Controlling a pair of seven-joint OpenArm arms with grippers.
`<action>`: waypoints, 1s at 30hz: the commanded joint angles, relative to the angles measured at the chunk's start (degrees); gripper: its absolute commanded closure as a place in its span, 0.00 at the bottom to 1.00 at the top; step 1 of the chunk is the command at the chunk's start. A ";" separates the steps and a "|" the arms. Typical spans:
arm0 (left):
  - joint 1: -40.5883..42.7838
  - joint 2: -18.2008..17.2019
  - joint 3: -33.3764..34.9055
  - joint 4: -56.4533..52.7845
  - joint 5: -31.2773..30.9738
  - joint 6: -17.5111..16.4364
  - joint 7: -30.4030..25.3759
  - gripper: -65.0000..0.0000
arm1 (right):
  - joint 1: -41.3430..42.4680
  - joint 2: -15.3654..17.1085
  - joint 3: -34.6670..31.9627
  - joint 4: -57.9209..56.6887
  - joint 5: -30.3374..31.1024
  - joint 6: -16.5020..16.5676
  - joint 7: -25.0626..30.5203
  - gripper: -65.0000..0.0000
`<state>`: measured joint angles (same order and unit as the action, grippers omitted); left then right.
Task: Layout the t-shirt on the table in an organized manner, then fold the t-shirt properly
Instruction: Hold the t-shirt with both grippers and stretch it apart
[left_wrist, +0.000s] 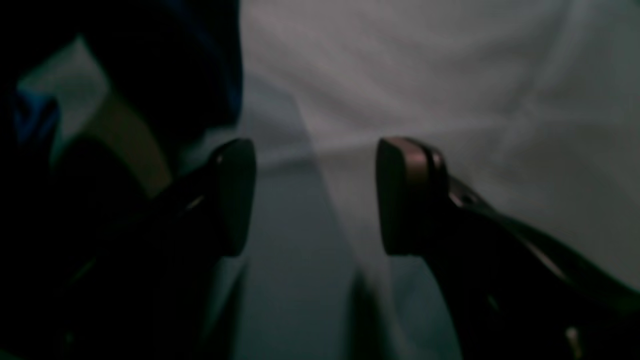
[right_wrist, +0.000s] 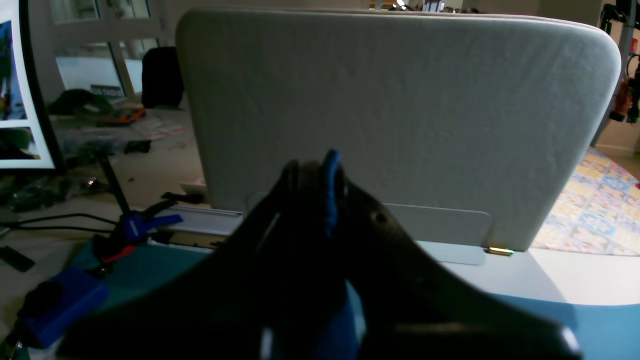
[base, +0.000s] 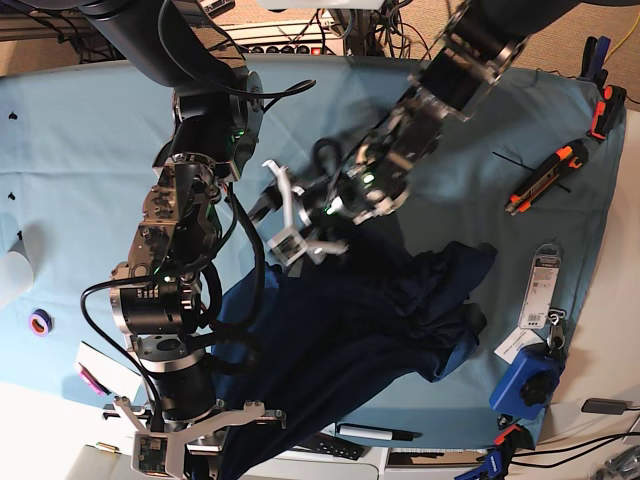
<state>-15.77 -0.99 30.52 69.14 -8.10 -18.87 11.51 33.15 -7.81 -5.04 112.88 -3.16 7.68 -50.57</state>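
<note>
Fabric of the t-shirt (base: 360, 320) is lying crumpled toward the table's (base: 80, 150) near edge. Right gripper (right_wrist: 325, 190) is pinching its hem; left gripper (left_wrist: 315, 195) is gaping, empty. Spreading needs 2 separated corners.

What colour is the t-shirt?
Dark navy blue. The t-shirt shows best in the base view, crumpled on the teal table.
</note>
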 joint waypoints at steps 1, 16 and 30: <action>-2.25 1.05 -0.28 -0.46 -0.15 0.70 -1.68 0.46 | 1.77 -0.28 -0.09 0.63 0.11 -0.09 2.08 1.00; -7.26 2.40 -0.31 -4.42 1.40 12.83 -1.22 0.46 | 1.75 -0.28 -0.09 0.63 0.09 -0.31 1.70 1.00; -8.02 6.99 -0.28 -4.42 -4.17 9.25 -1.05 0.65 | -0.28 -0.24 -0.09 0.63 0.07 -1.14 2.60 1.00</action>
<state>-22.39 5.23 30.33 63.72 -11.81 -9.76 11.99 30.98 -7.81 -5.04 112.86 -3.14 6.85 -50.11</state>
